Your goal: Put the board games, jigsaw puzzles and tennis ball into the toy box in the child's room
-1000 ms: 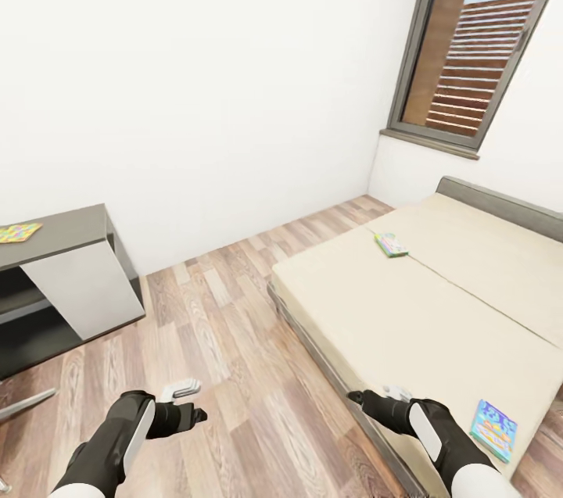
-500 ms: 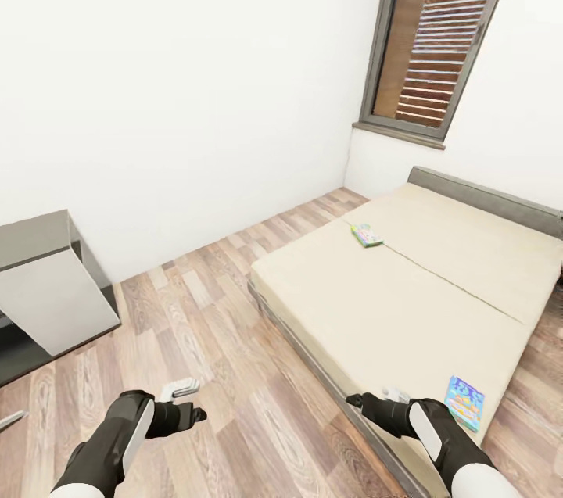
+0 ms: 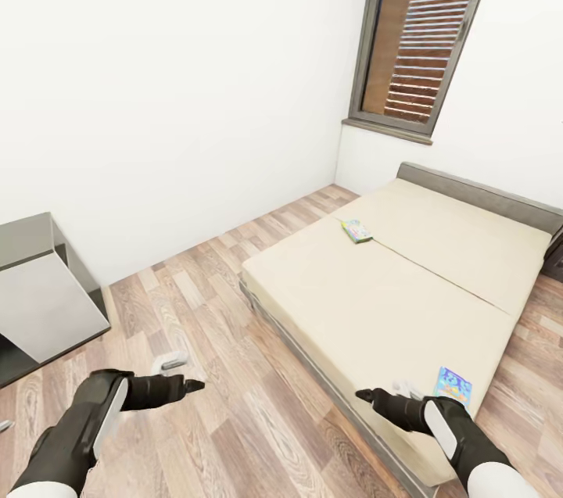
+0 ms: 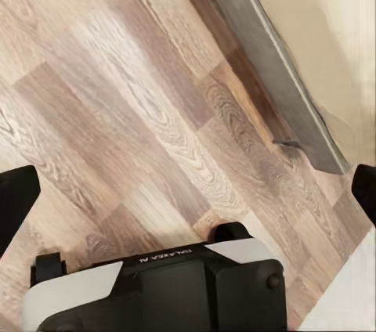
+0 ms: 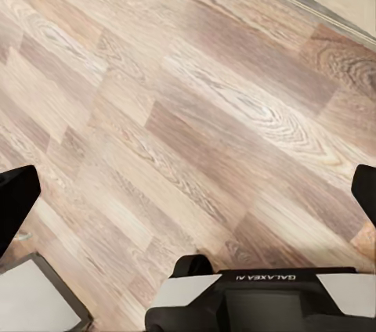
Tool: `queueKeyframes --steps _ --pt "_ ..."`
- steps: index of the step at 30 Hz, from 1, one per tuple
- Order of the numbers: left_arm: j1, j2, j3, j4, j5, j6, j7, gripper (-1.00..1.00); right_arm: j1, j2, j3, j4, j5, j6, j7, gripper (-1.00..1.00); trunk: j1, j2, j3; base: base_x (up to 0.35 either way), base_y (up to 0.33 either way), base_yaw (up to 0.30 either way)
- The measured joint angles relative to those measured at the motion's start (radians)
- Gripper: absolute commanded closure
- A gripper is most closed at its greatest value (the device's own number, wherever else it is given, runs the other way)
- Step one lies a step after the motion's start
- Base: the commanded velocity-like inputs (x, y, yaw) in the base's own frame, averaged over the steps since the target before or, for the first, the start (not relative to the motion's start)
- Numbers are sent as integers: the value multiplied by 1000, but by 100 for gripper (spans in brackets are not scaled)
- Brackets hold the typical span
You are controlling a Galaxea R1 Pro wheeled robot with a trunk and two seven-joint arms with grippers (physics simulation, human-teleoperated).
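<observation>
Partly cropped table [image 3: 35, 279] at left; both tools, left [image 3: 188, 385] and right [image 3: 367, 396], wide open, empty.

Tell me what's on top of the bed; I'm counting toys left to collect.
Two board games lie on the bed: one near the middle seam, one at the near corner. My right arm partly hides the near one.

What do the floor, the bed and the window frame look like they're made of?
Floor: wood planks or wood-look laminate, with visible grain and a slight sheen. Bed: plain beige matte mattress, probably fabric, with a grey headboard of unclear material. Window frame: smooth grey, likely painted metal or plastic.
</observation>
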Motion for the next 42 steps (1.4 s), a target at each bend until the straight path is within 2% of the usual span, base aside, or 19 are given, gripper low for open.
queueKeyframes --steps 1,2,7,12,16,23,42 --pt "0 12 -1 -10 -2 3 -74 -100 0 -4 0 0 0 -2 30 -100 0 0 0 0 0 -3" --pt "0 18 -1 -13 -4 4 -109 -100 0 -6 0 0 1 -2 44 -100 0 0 0 0 0 -2" --pt "1 35 -1 -23 -11 3 -248 -100 0 -10 -1 0 1 -5 107 -100 0 0 0 0 -7 -1" --pt "0 54 2 -25 -10 4 -299 -100 0 -7 -4 -1 0 3 147 -100 0 0 0 0 -131 0" --pt "0 66 3 -26 -8 6 -311 -100 0 -2 -5 -2 1 0 169 -100 0 0 0 0 -240 0" --pt "0 71 4 -26 -6 8 -317 -100 -1 -10 -6 -38 -1 7 191 -100 0 0 0 0 -97 51" --pt "0 71 3 -27 -6 13 -317 -100 -1 -8 -14 -62 2 8 196 -100 0 0 -4 0 -228 265"
